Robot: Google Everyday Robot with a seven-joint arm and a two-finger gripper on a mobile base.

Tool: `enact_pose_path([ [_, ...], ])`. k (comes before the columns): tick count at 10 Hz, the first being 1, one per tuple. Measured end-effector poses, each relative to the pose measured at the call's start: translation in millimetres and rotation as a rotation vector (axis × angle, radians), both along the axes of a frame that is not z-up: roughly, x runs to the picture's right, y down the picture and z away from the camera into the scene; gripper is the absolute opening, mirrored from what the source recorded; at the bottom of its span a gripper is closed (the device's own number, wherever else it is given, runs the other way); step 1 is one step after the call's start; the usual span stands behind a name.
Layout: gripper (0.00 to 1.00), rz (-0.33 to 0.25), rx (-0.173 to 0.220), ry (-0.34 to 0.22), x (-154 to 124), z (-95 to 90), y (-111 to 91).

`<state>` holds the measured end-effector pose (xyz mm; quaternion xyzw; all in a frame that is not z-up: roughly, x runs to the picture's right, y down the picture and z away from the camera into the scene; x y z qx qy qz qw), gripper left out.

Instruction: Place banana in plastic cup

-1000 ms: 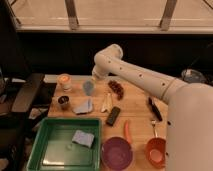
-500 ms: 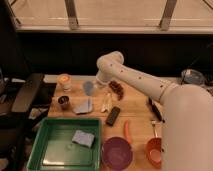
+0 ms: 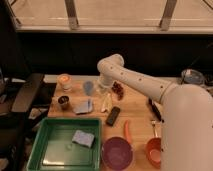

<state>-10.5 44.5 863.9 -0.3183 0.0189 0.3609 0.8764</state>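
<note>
Wooden table (image 3: 136, 107), banana (image 3: 106, 103) just beside end effector (image 3: 103, 89) — grip state unclear, plastic cup (image 3: 88, 87) near.

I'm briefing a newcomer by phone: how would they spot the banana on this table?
On the wooden table, look just beyond the green tray's far right corner. The banana lies there, just in front of the end effector, between a blue cloth and a black bar. It is pale yellow-white, unlike the orange stick nearer the front.
</note>
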Motion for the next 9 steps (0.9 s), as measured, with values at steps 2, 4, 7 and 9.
enact_pose_path([
  [2, 0.8, 0.014, -0.03, 0.046, 3, 6.7, 10],
  [4, 0.8, 0.044, -0.08, 0.082, 7, 21.0, 24],
  [7, 0.8, 0.071, -0.154, 0.115, 10, 44.0, 41],
  [9, 0.76, 0.071, -0.182, 0.127, 9, 56.5, 45],
])
